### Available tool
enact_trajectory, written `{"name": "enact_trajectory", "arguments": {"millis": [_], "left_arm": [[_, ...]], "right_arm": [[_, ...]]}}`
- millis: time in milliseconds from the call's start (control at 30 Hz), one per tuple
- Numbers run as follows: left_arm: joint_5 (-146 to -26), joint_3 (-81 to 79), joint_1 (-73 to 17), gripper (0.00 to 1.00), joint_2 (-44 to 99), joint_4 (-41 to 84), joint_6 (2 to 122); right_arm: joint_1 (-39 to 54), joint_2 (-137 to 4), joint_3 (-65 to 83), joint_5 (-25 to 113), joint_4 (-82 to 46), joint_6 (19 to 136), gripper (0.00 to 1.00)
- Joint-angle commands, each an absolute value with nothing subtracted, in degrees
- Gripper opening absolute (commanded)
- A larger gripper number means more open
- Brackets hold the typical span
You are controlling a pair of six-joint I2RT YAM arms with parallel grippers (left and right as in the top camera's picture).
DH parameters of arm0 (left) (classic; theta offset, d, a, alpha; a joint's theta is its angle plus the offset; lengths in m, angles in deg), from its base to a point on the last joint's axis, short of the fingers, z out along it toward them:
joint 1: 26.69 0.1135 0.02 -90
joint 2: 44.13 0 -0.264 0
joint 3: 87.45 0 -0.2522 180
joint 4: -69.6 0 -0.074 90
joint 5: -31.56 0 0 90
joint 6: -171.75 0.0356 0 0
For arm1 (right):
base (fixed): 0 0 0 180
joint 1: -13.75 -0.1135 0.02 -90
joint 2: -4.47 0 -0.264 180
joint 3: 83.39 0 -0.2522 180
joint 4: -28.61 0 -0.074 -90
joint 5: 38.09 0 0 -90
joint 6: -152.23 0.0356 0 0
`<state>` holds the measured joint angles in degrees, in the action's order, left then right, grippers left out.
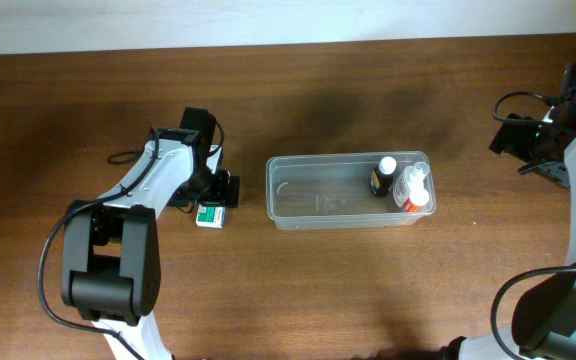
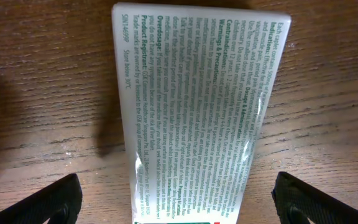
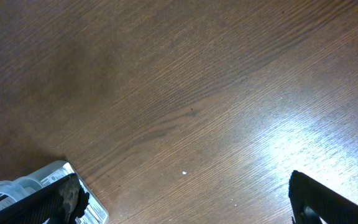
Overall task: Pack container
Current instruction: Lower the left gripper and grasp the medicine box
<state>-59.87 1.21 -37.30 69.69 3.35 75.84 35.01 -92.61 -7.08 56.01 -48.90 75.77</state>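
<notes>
Packing target: the container [image 1: 318,195] sits mid-table, long side running left to right, with its left part bare.
Inside: a dark bottle with a white cap [image 1: 382,176] and a clear bottle [image 1: 413,188], both at the right end.
Next item: the white-and-green box [image 1: 209,214] lies flat on the table [image 1: 298,300], just left of the container.
Step in hand: probably grasping the box. Centre the fingers across its narrow width, come down low, and close squarely so it does not twist.
Left hand [image 2: 179,202]: over the box, fingers spread wide on either side, clear of its edges.
Right hand [image 3: 191,202]: far right, well apart from the container, fingers wide, holding nothing.
</notes>
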Motion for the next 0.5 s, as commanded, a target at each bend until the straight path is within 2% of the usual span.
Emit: {"name": "enact_trajectory", "arguments": {"millis": [0,467], "left_arm": [[-59.7,0.6,-37.6,0.98,70.4,3.5,74.9],[-59.4,2.4,-37.6,0.98,70.4,4.8,74.9]], "right_arm": [[35.2,-92.8,-7.0,56.9,-48.7,76.3,0.98],[35.2,-92.8,-7.0,56.9,-48.7,76.3,0.98]]}}
